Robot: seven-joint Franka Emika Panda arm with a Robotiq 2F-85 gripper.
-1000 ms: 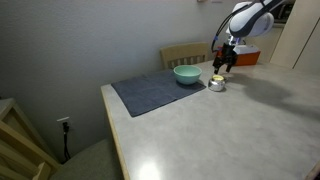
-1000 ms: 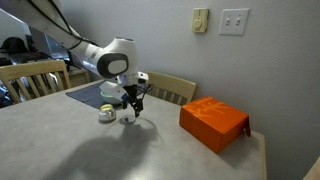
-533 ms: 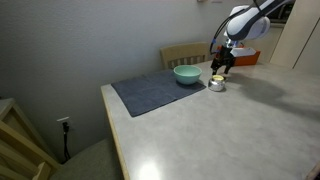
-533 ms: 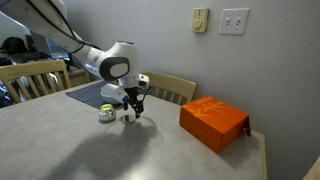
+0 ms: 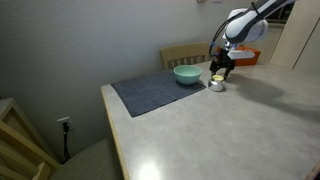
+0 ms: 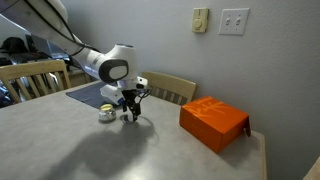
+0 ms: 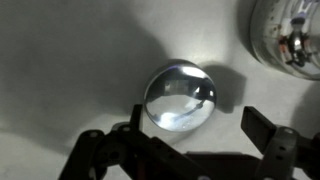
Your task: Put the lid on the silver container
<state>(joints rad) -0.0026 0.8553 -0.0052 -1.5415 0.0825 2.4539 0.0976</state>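
The lid [image 7: 180, 97] is a shiny round silver dome lying on the pale table, in the middle of the wrist view. The silver container [image 7: 292, 35] stands beside it at the top right edge of that view. It also shows in both exterior views [image 5: 216, 84] [image 6: 106, 114], small and yellowish inside. My gripper [image 7: 196, 140] is open and hangs just over the lid, one finger on each side, not touching it. In both exterior views the gripper [image 5: 220, 68] [image 6: 130, 108] points down right next to the container.
A teal bowl [image 5: 186, 74] sits on a dark grey mat [image 5: 150, 94] next to the container. An orange box [image 6: 213, 122] lies on the table beyond the gripper. Wooden chairs [image 6: 172, 88] stand at the table's edges.
The gripper has sunk slightly toward the lid; container and lid have not moved.
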